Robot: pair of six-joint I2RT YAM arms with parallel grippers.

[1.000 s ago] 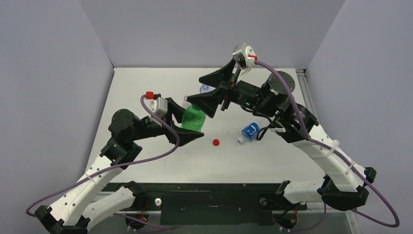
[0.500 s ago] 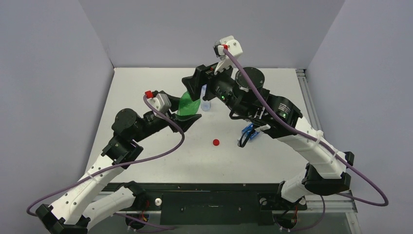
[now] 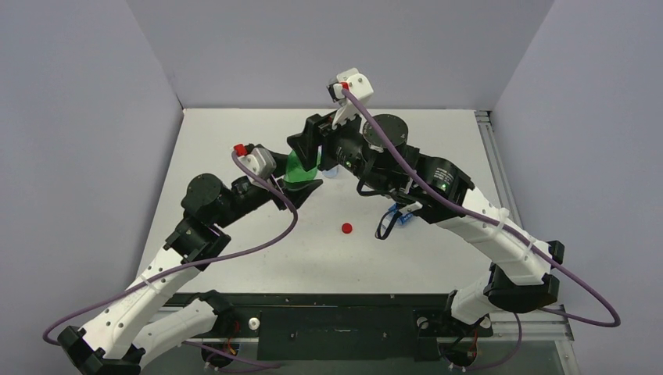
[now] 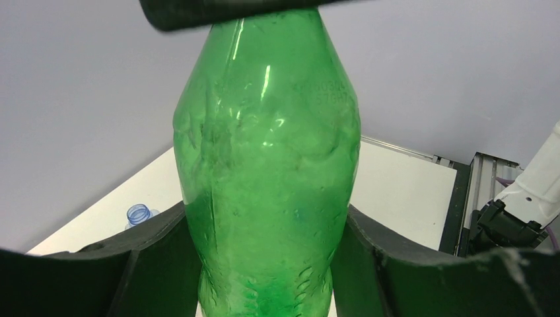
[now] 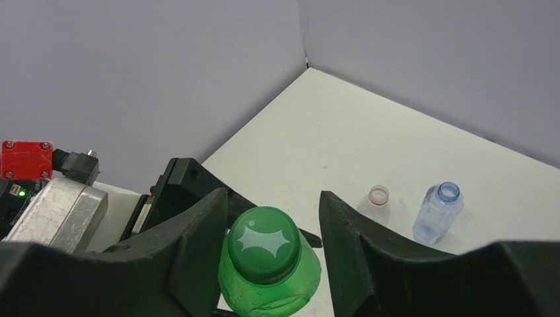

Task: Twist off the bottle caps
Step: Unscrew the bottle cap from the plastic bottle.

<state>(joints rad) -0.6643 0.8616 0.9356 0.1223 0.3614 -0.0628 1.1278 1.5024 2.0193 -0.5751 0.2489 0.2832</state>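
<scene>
My left gripper (image 4: 267, 267) is shut on the waist of the all-green bottle (image 4: 267, 172) and holds it upright above the table, left of centre (image 3: 300, 169). Its green cap (image 5: 264, 246) is on the neck. My right gripper (image 5: 273, 206) reaches level around the cap, jaws open on either side of it. The left finger (image 5: 198, 244) is against the cap, and a gap remains at the right finger (image 5: 347, 251). A loose red cap (image 3: 346, 228) lies on the table. Two capless bottles stand at the back: a clear one with a red neck ring (image 5: 378, 201) and a bluish one (image 5: 439, 211).
A bottle with a blue label (image 3: 402, 216) lies on the table under my right forearm, mostly hidden. Grey walls close off the back and both sides. A metal rail (image 3: 486, 137) runs along the table's right edge.
My right arm has turned its gripper at the green bottle, and its jaws have narrowed around the cap. The left gripper has carried the bottle slightly back.
</scene>
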